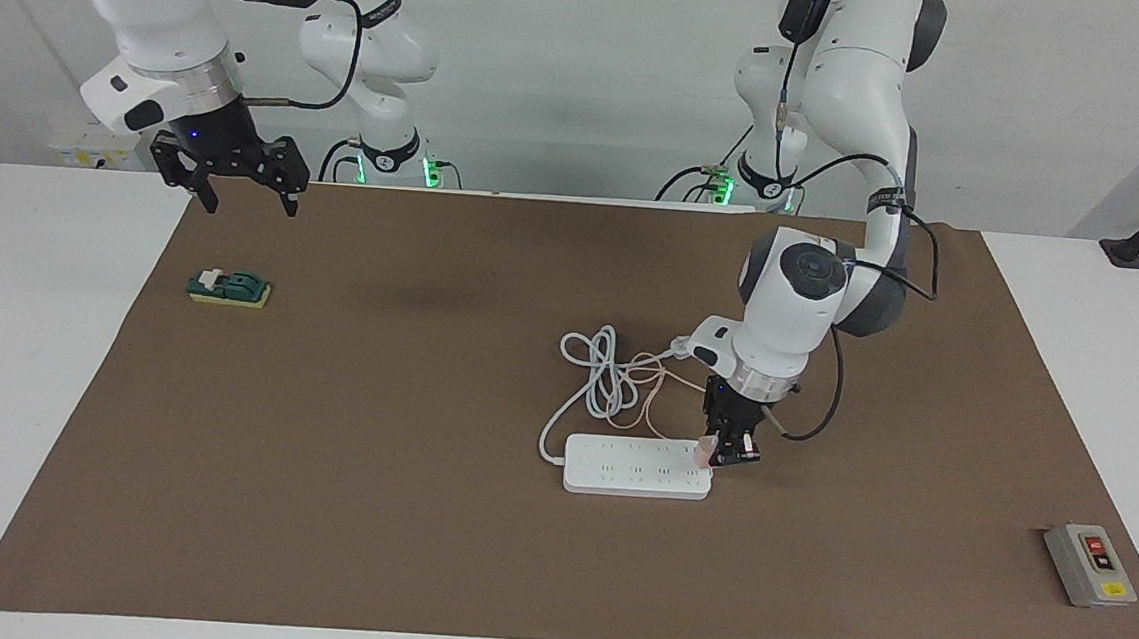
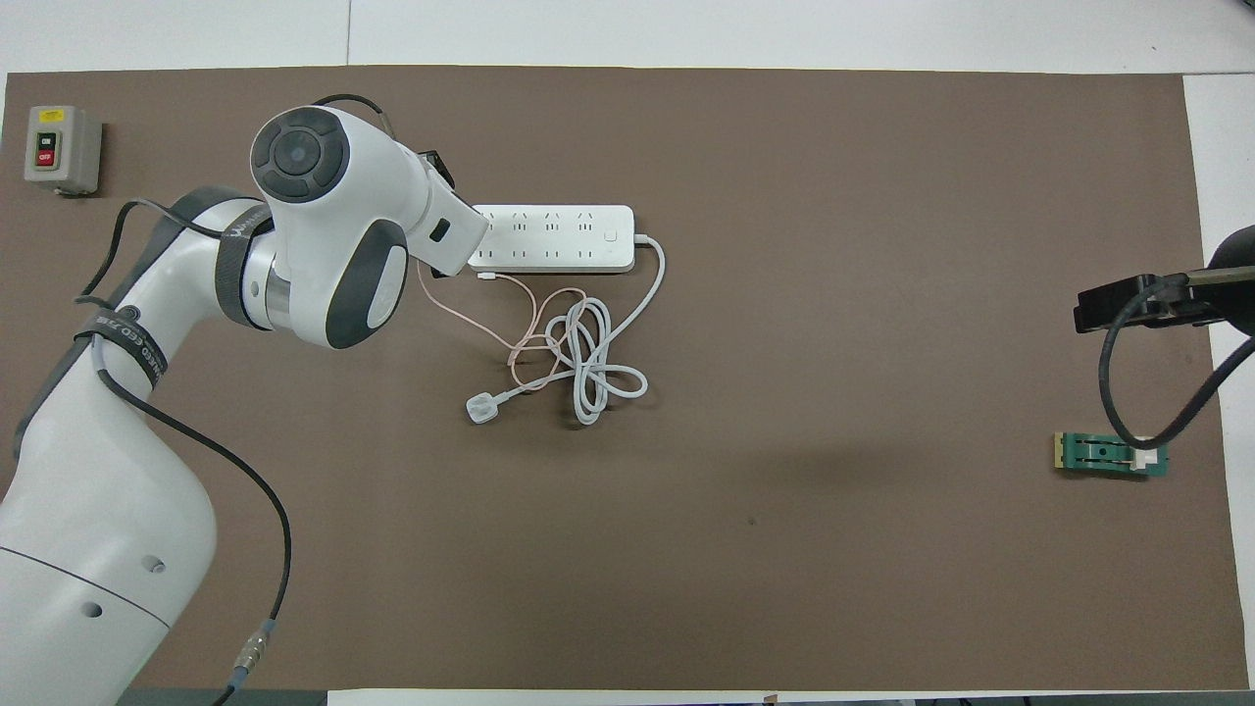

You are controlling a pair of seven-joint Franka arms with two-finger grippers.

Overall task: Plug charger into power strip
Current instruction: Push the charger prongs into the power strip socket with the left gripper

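Observation:
The power strip (image 1: 634, 467) lies flat and white on the brown mat, and also shows in the overhead view (image 2: 554, 238). My left gripper (image 1: 723, 458) points straight down over the strip's end toward the left arm's side. It is shut on the small pale pink charger (image 1: 703, 452), which rests against the strip's top face. The charger's thin pinkish cable (image 2: 471, 319) trails toward the robots. In the overhead view the left wrist hides both gripper and charger. My right gripper (image 1: 250, 205) hangs open and holds nothing, high over the mat's corner at the right arm's end.
The strip's thick white cord (image 2: 593, 368) lies coiled nearer the robots and ends in a rounded plug (image 2: 482, 409). A green switch block (image 1: 229, 288) sits under the right gripper's area. A grey button box (image 1: 1091, 564) stands at the left arm's end.

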